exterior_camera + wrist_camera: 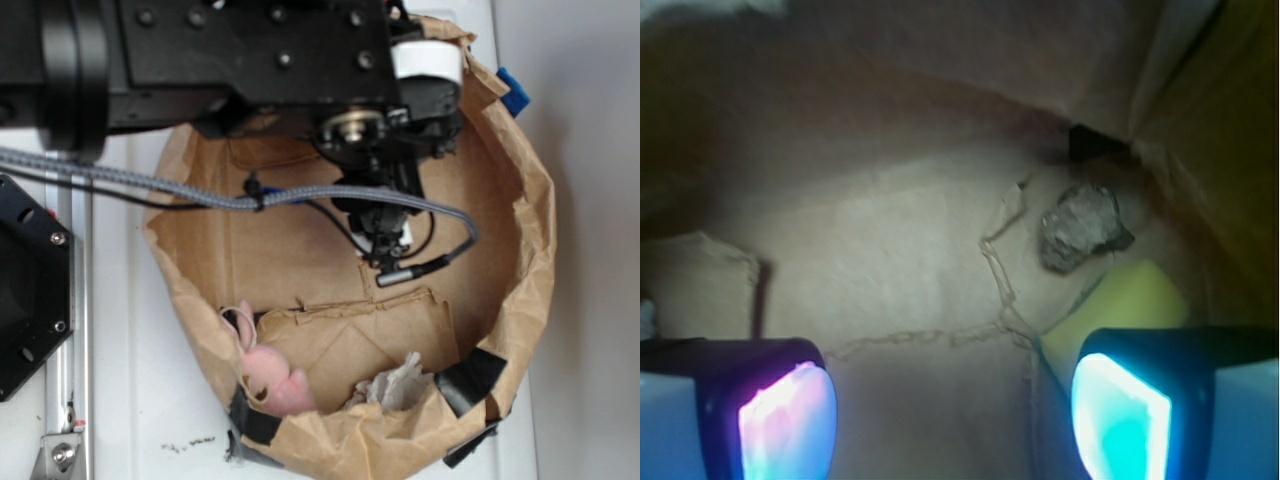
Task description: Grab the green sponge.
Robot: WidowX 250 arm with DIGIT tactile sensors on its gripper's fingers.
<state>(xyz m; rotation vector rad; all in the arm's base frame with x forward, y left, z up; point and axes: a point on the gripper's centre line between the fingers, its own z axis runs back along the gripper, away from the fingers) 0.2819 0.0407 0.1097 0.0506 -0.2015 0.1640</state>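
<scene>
No readable text, labels, brand names, numbers or signs appear in either view. The crumpled brown paper wall, the black metal robot arm and the white tabletop all show surfaces without readable writing.

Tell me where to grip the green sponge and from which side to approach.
Grip the green sponge across its yellow foam body, coming down from above. It seems to lie flat on the paper floor, partly hidden behind one fingertip of the open gripper, so shift that way first. Avoid the brown rock lying just past it.
</scene>
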